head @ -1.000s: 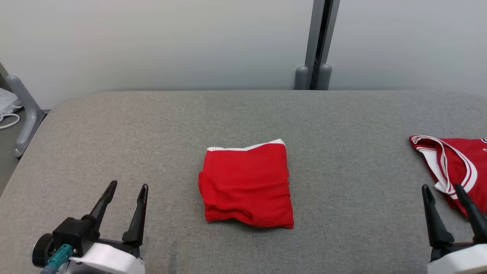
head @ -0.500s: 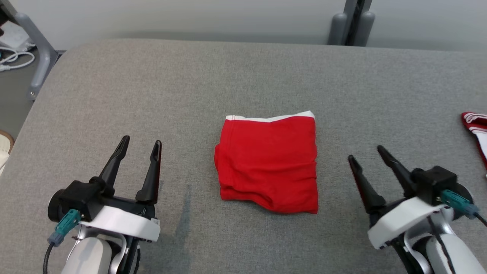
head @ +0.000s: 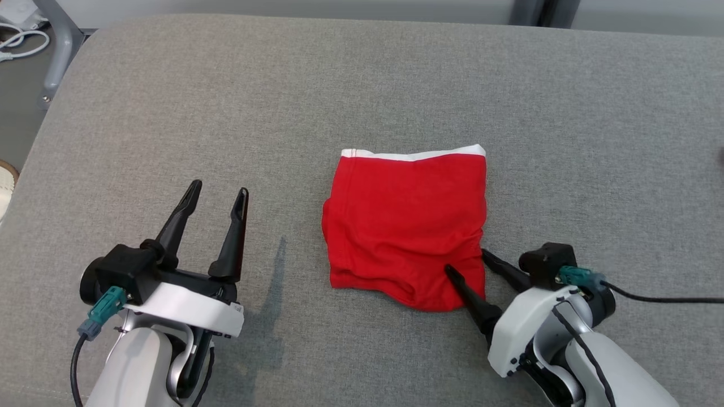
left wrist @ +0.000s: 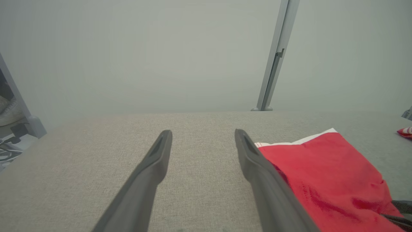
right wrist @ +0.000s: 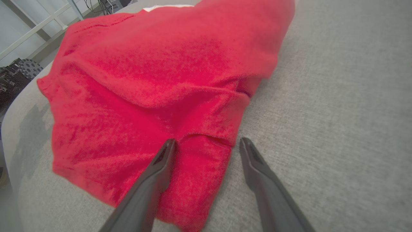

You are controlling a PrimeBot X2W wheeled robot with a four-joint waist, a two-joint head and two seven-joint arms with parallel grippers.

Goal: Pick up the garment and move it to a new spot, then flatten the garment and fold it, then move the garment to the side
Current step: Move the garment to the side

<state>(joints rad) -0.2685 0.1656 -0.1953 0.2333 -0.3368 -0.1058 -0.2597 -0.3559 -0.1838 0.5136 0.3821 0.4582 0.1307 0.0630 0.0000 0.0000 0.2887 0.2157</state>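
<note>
1. Place: robotics test lab; nothing domestic about the fittings.
2. Wide grey fabric-covered padded bench [head: 362,85], rounded corners, the single work surface.
3. Bare pale grey-white wall [left wrist: 145,48], undecorated, panels meeting at a grey metal upright post [left wrist: 273,67].
4. Grey tubular metal frame leg [head: 56,51] standing on a dull grey floor [head: 17,124], loose white cables [head: 20,39] just beside it.
5. White metal frame bars [right wrist: 38,27], with dark machinery [right wrist: 22,69] near them, too blurred to identify.
6. White-shelled robot forearm [head: 565,339] with teal plug [head: 574,277] and trailing black cable [head: 656,299], carrying the right tool [head: 465,260].
</note>
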